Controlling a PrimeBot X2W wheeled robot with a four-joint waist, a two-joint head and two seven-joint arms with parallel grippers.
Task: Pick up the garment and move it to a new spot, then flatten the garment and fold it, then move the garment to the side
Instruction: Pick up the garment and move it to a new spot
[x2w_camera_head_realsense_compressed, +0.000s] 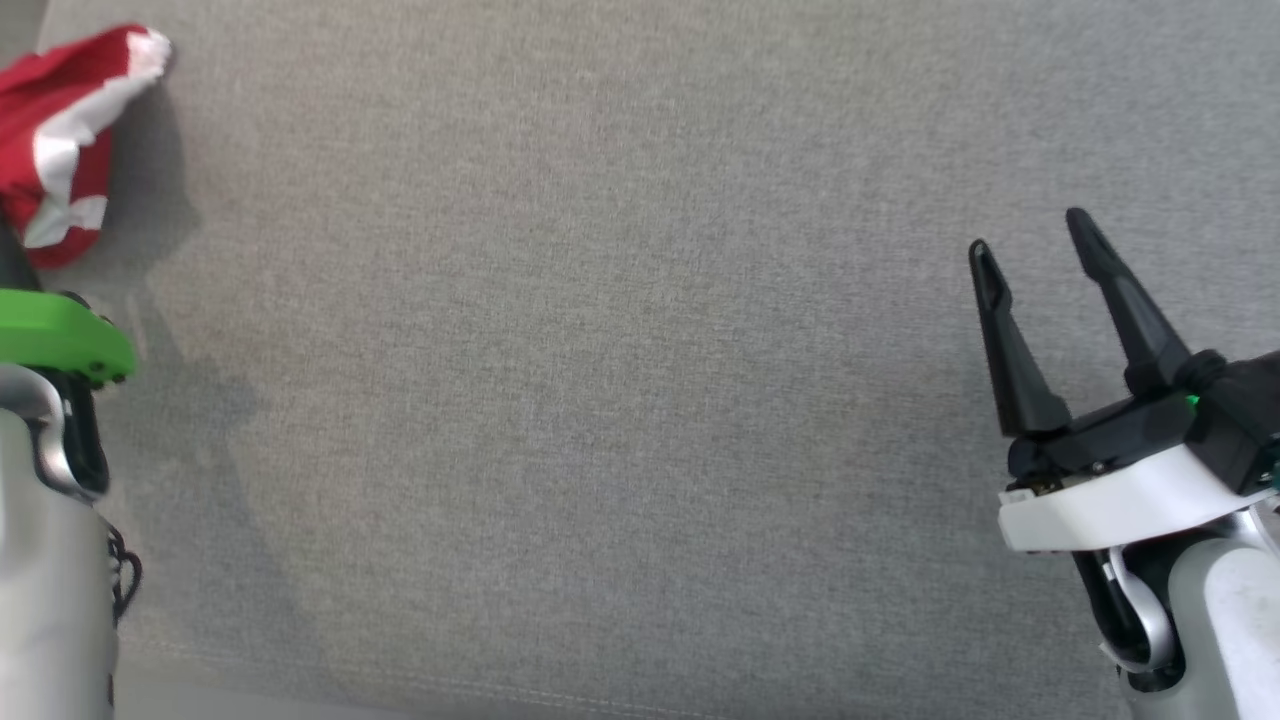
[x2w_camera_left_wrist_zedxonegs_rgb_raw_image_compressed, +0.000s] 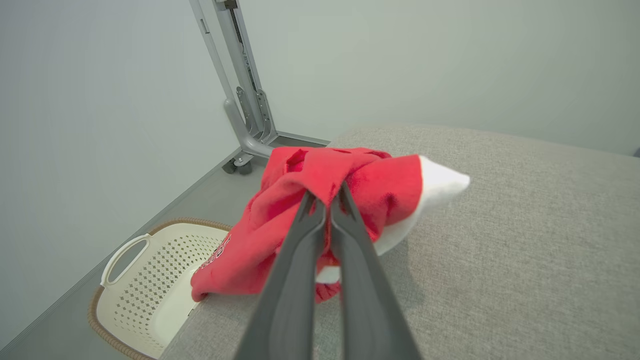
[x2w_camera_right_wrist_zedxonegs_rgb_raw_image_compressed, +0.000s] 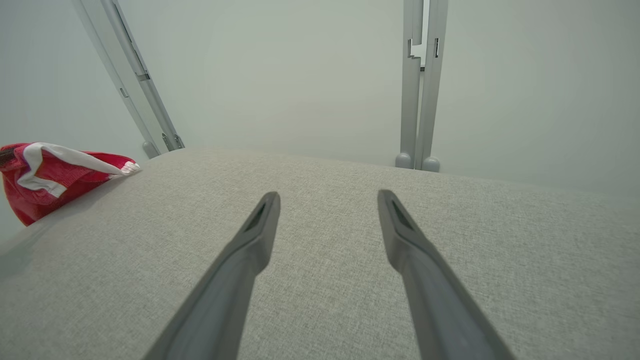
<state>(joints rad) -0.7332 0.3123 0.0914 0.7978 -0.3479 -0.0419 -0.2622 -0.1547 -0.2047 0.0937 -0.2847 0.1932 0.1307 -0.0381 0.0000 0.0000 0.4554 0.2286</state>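
Note:
The garment (x2w_camera_left_wrist_zedxonegs_rgb_raw_image_compressed: 385, 185) is a bunched red cloth with white trim, lying at the left edge of the grey fabric surface (x2w_camera_left_wrist_zedxonegs_rgb_raw_image_compressed: 525, 250) and partly hanging over it. My left gripper (x2w_camera_left_wrist_zedxonegs_rgb_raw_image_compressed: 325, 196) is shut on a fold of the red cloth near the top of the heap. In the head view the garment (x2w_camera_head_realsense_compressed: 60, 130) sits in the top left corner, above my left wrist's green part (x2w_camera_head_realsense_compressed: 55, 340). My right gripper (x2w_camera_head_realsense_compressed: 1032, 233) hovers open over bare fabric at the right, far from the garment (x2w_camera_right_wrist_zedxonegs_rgb_raw_image_compressed: 50, 172). Nothing lies between the right gripper's (x2w_camera_right_wrist_zedxonegs_rgb_raw_image_compressed: 328, 196) fingers.
A cream perforated laundry basket (x2w_camera_left_wrist_zedxonegs_rgb_raw_image_compressed: 150, 280) stands on the floor just below the surface's left edge. Grey metal stand legs (x2w_camera_left_wrist_zedxonegs_rgb_raw_image_compressed: 245, 115) rise behind the garment, and another upright post (x2w_camera_right_wrist_zedxonegs_rgb_raw_image_compressed: 420, 100) stands at the far edge, before a pale wall.

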